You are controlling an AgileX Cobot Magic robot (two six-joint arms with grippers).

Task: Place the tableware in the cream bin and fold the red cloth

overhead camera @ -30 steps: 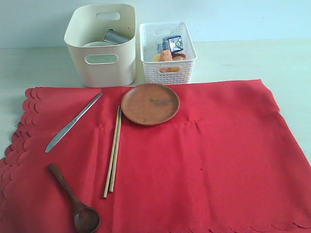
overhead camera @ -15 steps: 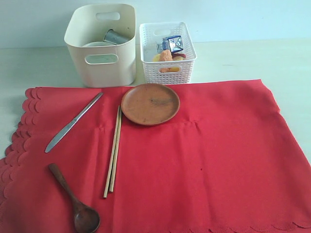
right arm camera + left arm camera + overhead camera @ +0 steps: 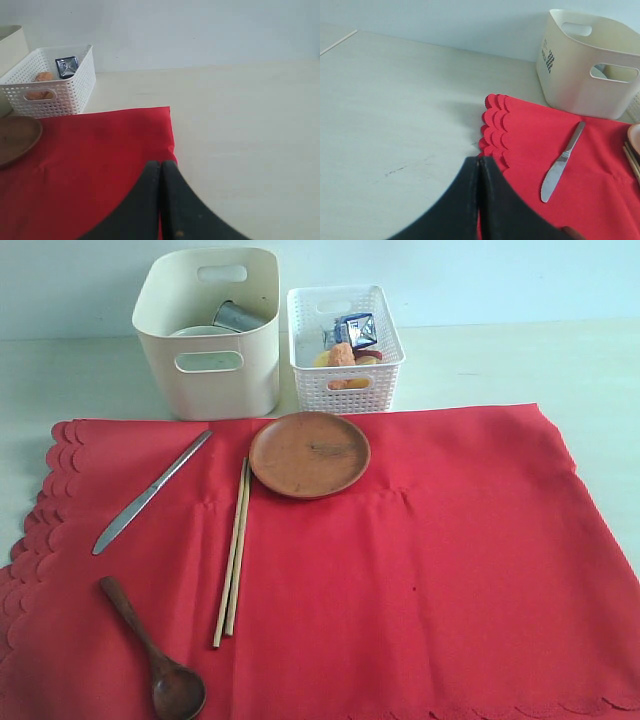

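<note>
**Both claws pinched shut and empty; four pieces lie on the cloth**

The red cloth (image 3: 420, 560) lies flat across most of the table (image 3: 500, 360). Its scalloped edges run along the left and near sides, and bare tabletop shows past its left and right edges.

The cream bin (image 3: 210, 380) stands upright just beyond the cloth's far edge. The white lattice basket (image 3: 345, 370) stands just to its right.

The round brown plate (image 3: 309, 454) sits on the cloth near the far edge, in front of the gap between the two containers.

The pair of wooden chopsticks (image 3: 233, 550) runs near to far, with its far tips just left of the plate.

The silver knife (image 3: 150, 493) lies diagonally, handle toward the bin and blade pointing near-left.

The dark wooden spoon (image 3: 150, 650) has its bowl at the near edge and its handle angled far-left.

The white ceramic bowl (image 3: 200, 331) and the tilted steel cup (image 3: 238, 316) are inside the bin.

The left gripper (image 3: 478, 161) has its fingers pressed together above the scalloped left edge. The right gripper (image 3: 160, 164) is closed the same way over the cloth's right edge.
</note>
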